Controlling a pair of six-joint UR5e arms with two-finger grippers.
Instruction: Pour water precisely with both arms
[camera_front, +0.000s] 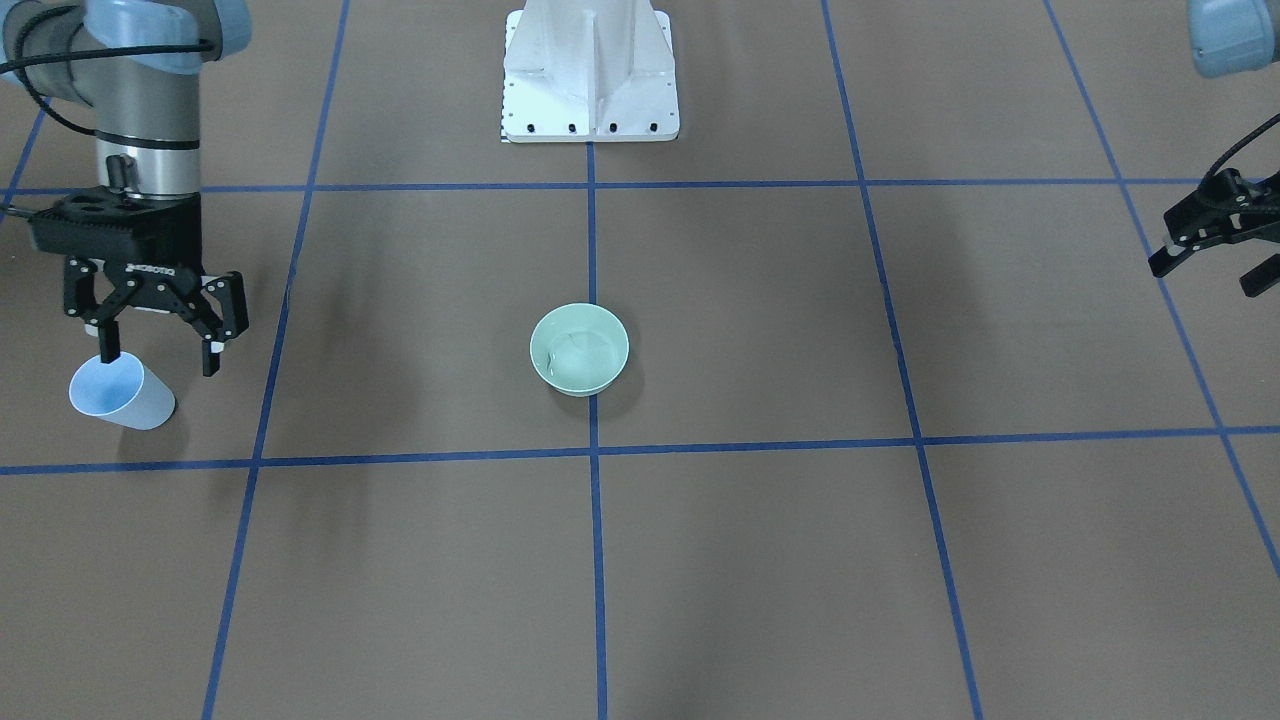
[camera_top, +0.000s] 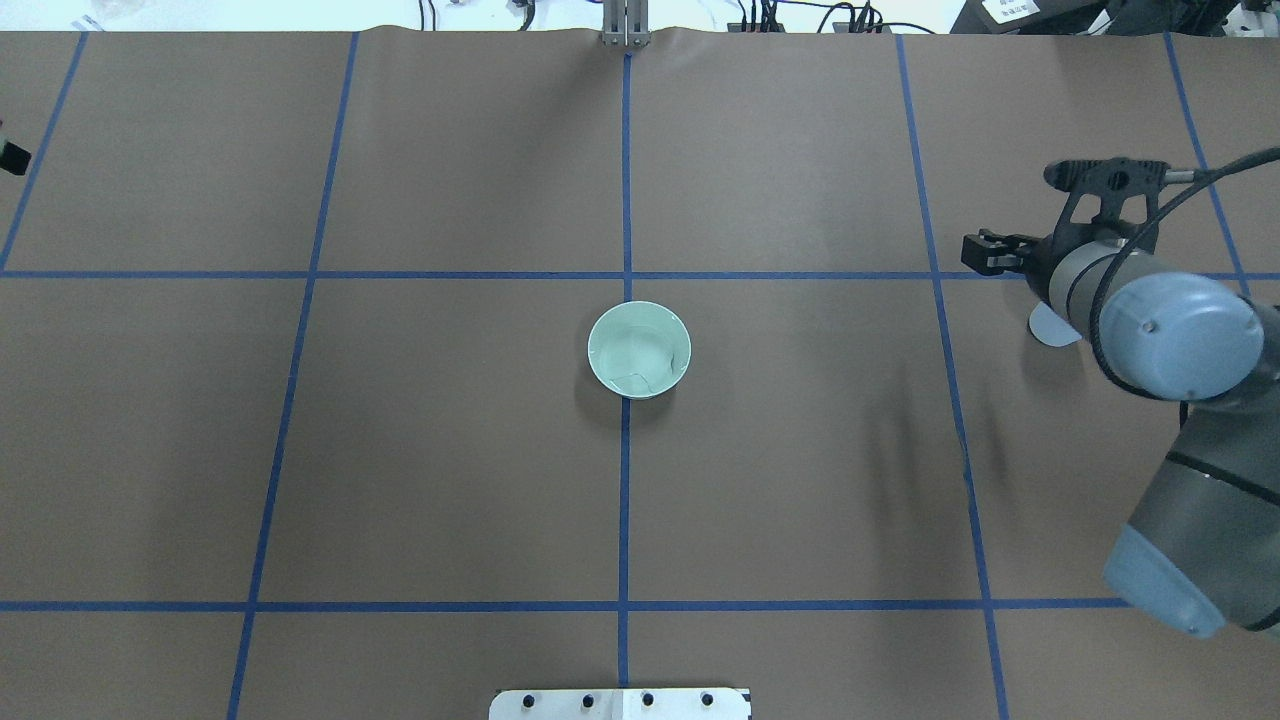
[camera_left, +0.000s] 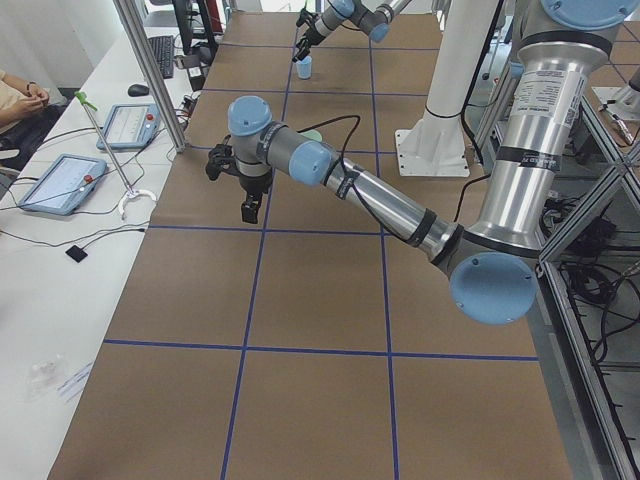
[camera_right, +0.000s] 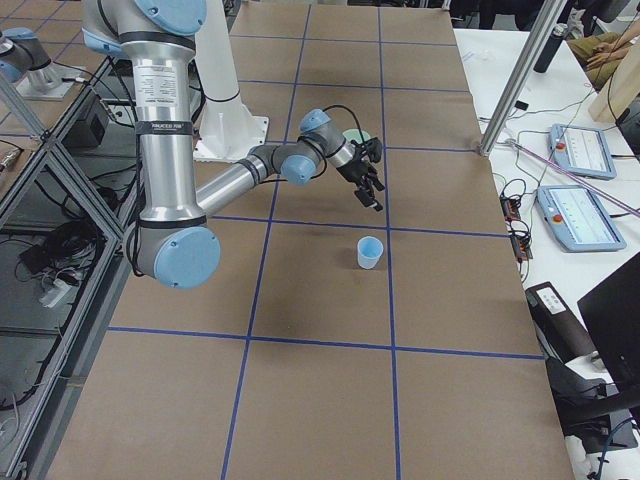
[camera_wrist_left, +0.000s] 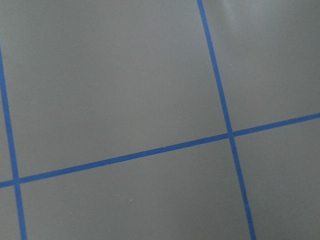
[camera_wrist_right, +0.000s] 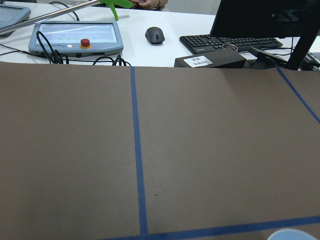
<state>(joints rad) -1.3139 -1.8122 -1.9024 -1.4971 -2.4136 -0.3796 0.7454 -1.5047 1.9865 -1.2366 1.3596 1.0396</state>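
Exterior front-facing, from its left: the right tool (camera_front: 159, 362) hangs spread wide over the rim of an upright pale-blue cup (camera_front: 125, 395) well in from the surface (camera_front: 760, 560) edge. Well apart, mid-surface, a mint bowl (camera_front: 585, 387) holds the water (camera_front: 580, 355), seen as faint glints, with bare brown paper all round. At far right the left tool (camera_front: 1208, 270) hovers, fingers parted. Overhead exterior hides most of the cup behind the right arm (camera_top: 1170, 330).

white pedestal (camera_front: 590, 75), keyboard (camera_wrist_right: 230, 43), mouse (camera_wrist_right: 155, 35)

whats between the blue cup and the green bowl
Nothing stands between the blue cup and the green bowl: only bare brown table crossed by one blue tape line, in the exterior front-facing view.
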